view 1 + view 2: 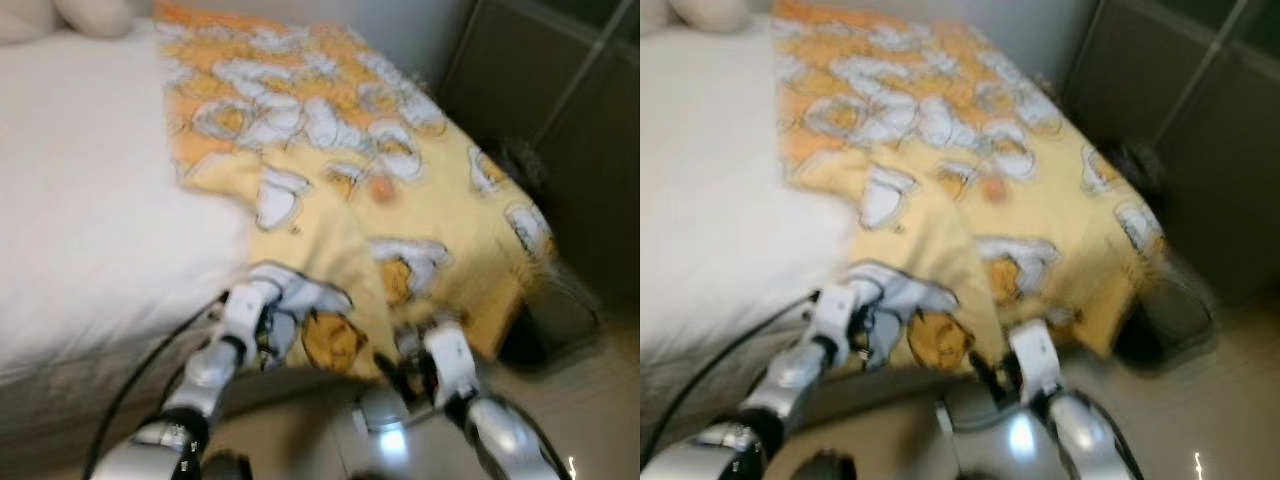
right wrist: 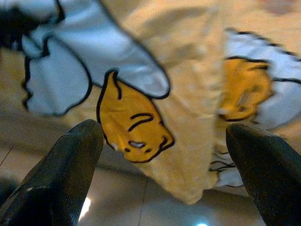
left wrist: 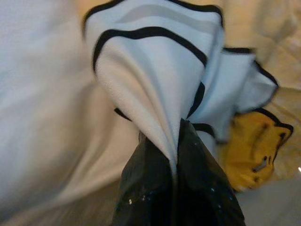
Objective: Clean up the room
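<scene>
Yellow cartoon-print blanket [image 1: 400, 200] spread over the bed's right half, one corner drooping off the mattress edge at six o'clock; left gripper [image 3: 176, 155] clamped on a white fold of that corner; right gripper [image 2: 162, 155] spread wide just below the hanging hem, holding nothing. Probably mid bed-making: next, likely pull the corner toward nine o'clock across the bare white sheet [image 1: 90, 200]. Tiled floor [image 1: 580, 390] free at five o'clock; dark cabinet [image 1: 560, 110] crowding two o'clock.
</scene>
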Robot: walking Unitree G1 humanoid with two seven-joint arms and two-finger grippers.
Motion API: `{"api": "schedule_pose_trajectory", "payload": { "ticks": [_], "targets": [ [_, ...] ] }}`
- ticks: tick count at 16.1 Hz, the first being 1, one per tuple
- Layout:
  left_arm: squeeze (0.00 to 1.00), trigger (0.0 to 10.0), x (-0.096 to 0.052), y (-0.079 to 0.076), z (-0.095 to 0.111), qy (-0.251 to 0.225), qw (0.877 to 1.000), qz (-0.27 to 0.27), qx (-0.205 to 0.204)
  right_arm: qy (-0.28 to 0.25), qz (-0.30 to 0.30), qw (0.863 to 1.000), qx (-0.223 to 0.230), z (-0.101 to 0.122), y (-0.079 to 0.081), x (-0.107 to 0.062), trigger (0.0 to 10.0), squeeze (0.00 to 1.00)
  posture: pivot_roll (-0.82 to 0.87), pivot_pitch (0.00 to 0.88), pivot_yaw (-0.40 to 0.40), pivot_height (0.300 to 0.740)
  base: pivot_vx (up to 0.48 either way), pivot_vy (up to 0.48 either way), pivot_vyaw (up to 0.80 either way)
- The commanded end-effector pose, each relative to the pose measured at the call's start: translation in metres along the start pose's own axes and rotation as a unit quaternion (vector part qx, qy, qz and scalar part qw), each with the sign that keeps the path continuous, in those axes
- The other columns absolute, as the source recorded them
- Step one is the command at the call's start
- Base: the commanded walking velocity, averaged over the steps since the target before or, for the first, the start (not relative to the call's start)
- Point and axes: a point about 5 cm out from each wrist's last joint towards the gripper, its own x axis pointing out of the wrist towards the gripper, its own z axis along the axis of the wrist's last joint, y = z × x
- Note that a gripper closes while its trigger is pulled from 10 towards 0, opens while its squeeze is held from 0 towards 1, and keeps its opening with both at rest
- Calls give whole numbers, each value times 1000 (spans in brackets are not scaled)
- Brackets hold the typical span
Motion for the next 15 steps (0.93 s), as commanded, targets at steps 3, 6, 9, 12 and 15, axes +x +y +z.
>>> {"api": "schedule_pose_trajectory", "payload": {
  "ticks": [3, 6, 9, 12, 15],
  "targets": [
    [0, 10000, -10, -31, -32, 71, 994, -68, 43, -14, 2, 1000, -16, 12, -6, 3, 10000, 0, -71, 0, -82, 736, 0, 0, 0],
    [0, 10000, -17, -54, -48, 105, 988, -105, 33, -13, 5, 1000, -18, 13, -5, 3, 10000, 0, -76, 0, -81, 736, 0, 0, 0],
    [0, 10000, -20, -69, -55, 127, 985, -116, 21, -10, 8, 1000, -20, 13, -4, 2, 10000, 0, -84, 0, -84, 736, 0, 0, 0],
    [0, 10000, -37, -73, -82, 189, 971, -140, 33, -3, 9, 1000, -20, 11, -3, 3, 10000, 0, -82, 0, -76, 736, 0, 0, 0],
    [0, 10000, -48, -74, -96, 216, 964, -150, 24, 2, 10, 1000, -20, 8, -2, 4, 10000, 0, -79, 0, -75, 736, 0, 0, 0]
  ]
}}
